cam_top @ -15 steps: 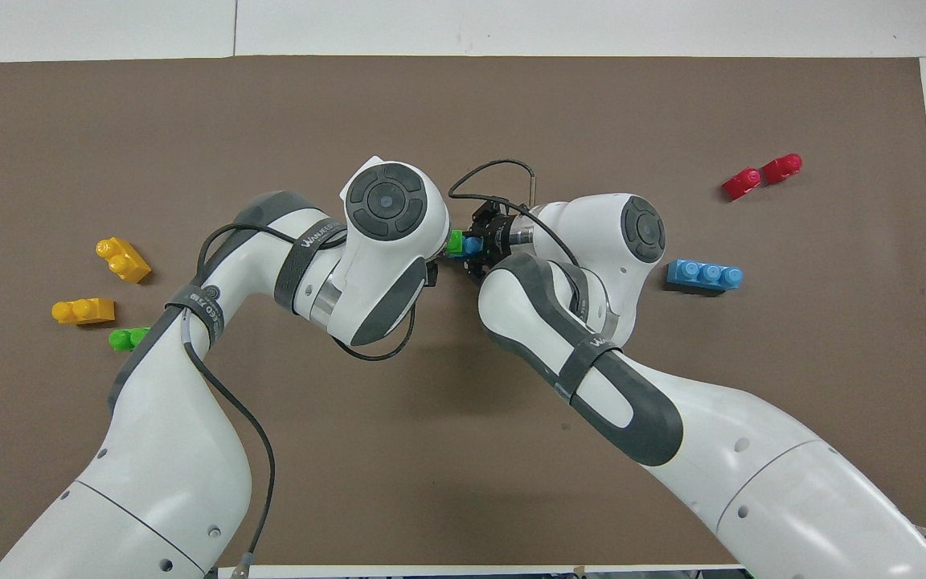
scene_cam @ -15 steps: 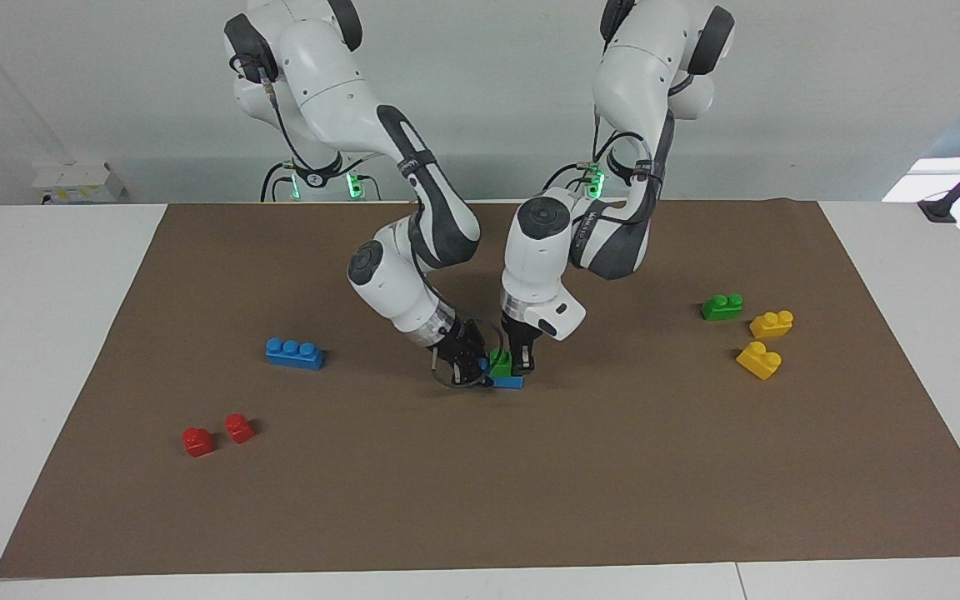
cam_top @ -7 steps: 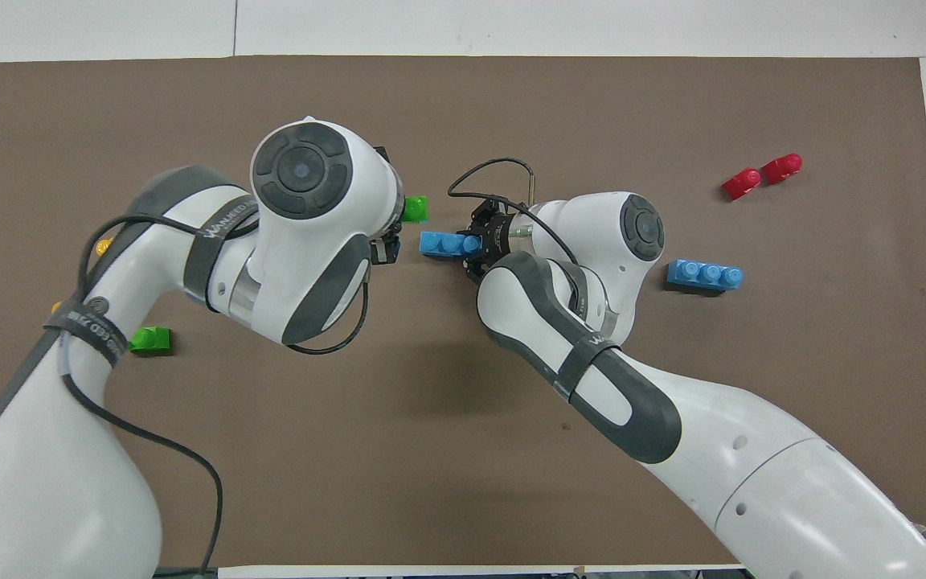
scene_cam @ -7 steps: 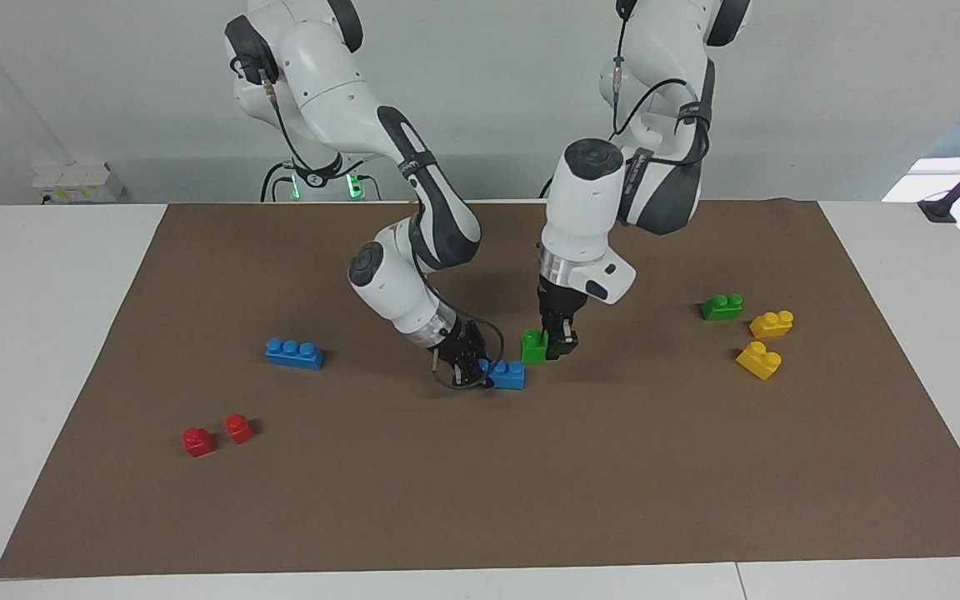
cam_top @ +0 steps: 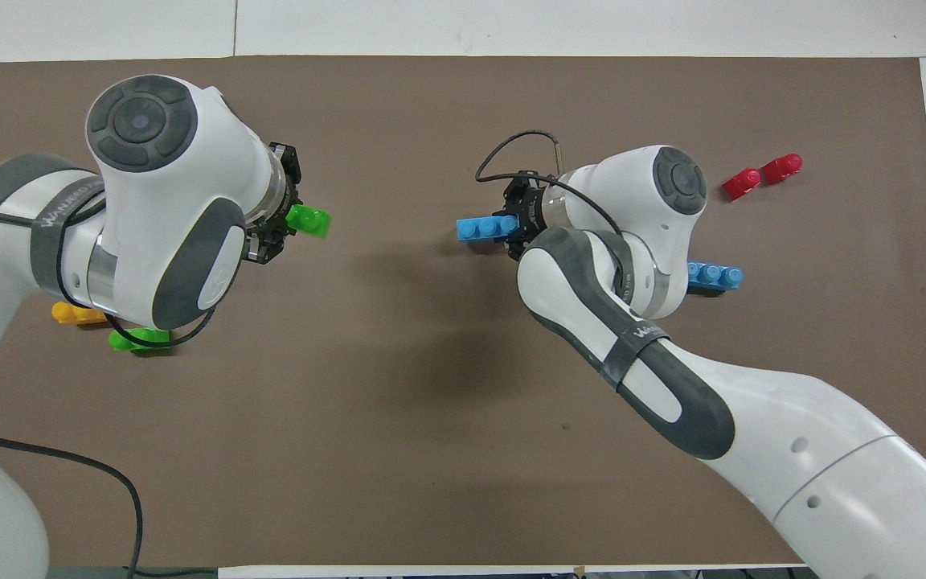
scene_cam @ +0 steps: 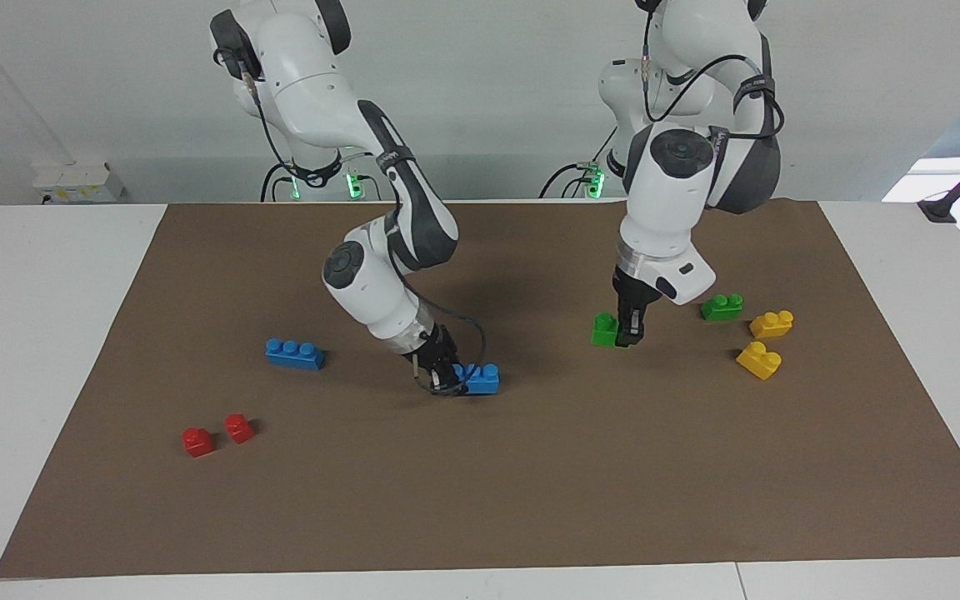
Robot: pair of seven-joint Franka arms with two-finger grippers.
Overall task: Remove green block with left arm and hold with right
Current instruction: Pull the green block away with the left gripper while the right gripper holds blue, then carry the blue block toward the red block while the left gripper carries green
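Note:
My left gripper [scene_cam: 625, 335] is shut on one end of a green block [scene_cam: 605, 329] and holds it well above the brown mat, toward the left arm's end of the table. In the overhead view the green block [cam_top: 309, 221] sticks out from the left gripper [cam_top: 288, 227]. My right gripper [scene_cam: 449, 382] is shut on one end of a blue three-stud brick [scene_cam: 481, 379] at mat level near the middle. The blue brick [cam_top: 481, 229] and the right gripper [cam_top: 516, 227] also show in the overhead view. The two bricks are well apart.
A second green block [scene_cam: 722, 307] and two yellow bricks [scene_cam: 772, 323] [scene_cam: 759, 360] lie beside the left gripper toward the left arm's end. Another blue three-stud brick [scene_cam: 295, 353] and two red blocks [scene_cam: 198, 442] [scene_cam: 238, 427] lie toward the right arm's end.
The left gripper pulled the green block off the blue brick and carried it toward the left arm's end. The right gripper kept the blue brick and shifted it slightly toward the right arm's end.

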